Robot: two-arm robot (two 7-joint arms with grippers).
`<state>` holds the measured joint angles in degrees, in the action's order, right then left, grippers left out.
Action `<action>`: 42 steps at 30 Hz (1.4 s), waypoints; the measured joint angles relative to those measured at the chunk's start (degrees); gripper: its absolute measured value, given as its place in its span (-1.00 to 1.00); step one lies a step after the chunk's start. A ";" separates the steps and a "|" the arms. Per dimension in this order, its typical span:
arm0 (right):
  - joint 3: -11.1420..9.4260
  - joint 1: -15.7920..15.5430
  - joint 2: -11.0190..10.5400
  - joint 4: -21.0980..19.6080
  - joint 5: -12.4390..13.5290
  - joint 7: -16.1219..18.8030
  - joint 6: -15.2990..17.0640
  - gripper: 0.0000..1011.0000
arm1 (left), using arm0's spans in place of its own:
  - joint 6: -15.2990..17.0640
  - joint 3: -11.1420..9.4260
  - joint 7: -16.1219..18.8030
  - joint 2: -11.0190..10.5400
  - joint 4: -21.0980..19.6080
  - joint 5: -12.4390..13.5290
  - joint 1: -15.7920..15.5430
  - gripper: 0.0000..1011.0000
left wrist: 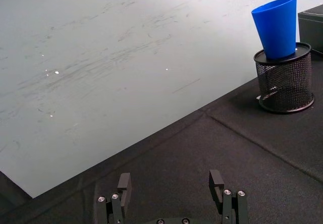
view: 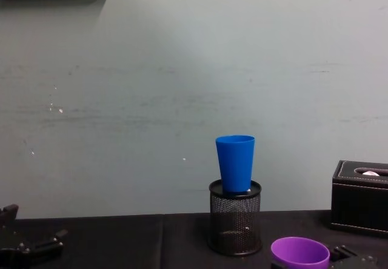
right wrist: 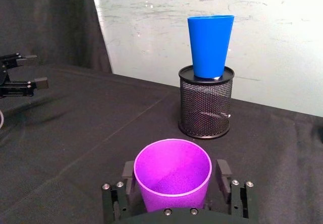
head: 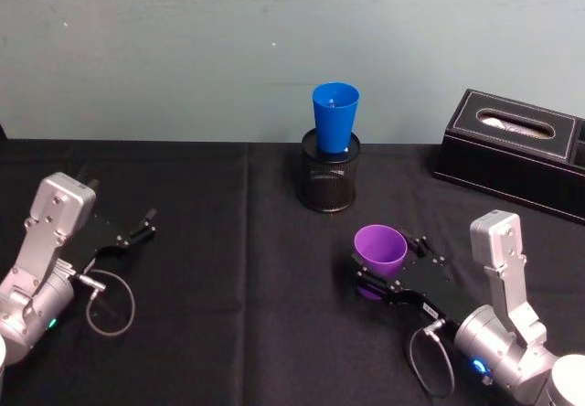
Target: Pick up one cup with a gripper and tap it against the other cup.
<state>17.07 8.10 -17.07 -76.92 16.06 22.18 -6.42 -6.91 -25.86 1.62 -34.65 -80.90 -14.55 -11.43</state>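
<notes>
Head view, read left to right: the left gripper (head: pixel 144 222) lies low on the black counter (head: pixel 228 315) at the left side, its jaws spread with nothing between them, well apart from both cups; I take this arm to be parked. Mid-counter near the back wall stands a black mesh pen holder (head: pixel 328 179), and the blue cup (head: pixel 335 117) sits upright on its flat closed top, so its rim is well above the counter. Right of that and nearer the robot, the purple cup (head: pixel 380 250) sits upright between the jaws of the right gripper (head: pixel 391 273). In the right wrist view the fingers (right wrist: pixel 223 172) flank the cup wall on both sides, very close, but I cannot tell whether they press on it or only bracket it, nor whether the cup base is off the cloth. At far right rests a black tissue box (head: pixel 516 150), not involved. Judgement: the step in hand is the release of the purple cup, tap already made. Next move calls for drawing the right gripper back, clear of the purple cup; too hard a tap could have toppled the perched blue cup. The right forearm lies low, angled in from the right corner, wrist roughly level.
</notes>
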 joint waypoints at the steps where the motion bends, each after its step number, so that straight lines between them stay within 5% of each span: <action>1: 0.00 0.00 0.00 -0.01 0.00 -0.01 0.01 0.96 | 0.00 0.00 0.00 0.00 0.00 0.00 0.00 1.00; 12: 0.00 -0.04 0.00 -0.05 0.00 -0.05 -0.03 0.98 | 0.00 0.00 0.00 0.00 0.00 0.00 0.00 1.00; 26: -0.46 -0.78 0.16 -0.11 -0.50 0.60 -5.85 0.98 | 0.00 0.00 0.00 0.00 0.00 0.00 0.00 1.00; 42: -1.53 -1.11 0.71 0.88 2.10 3.91 -12.32 0.98 | 0.00 0.00 0.00 0.00 0.00 0.00 0.00 1.00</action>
<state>15.54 6.99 -16.36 -76.04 18.16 26.09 -18.74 -6.90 -25.86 1.62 -34.65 -80.90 -14.55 -11.43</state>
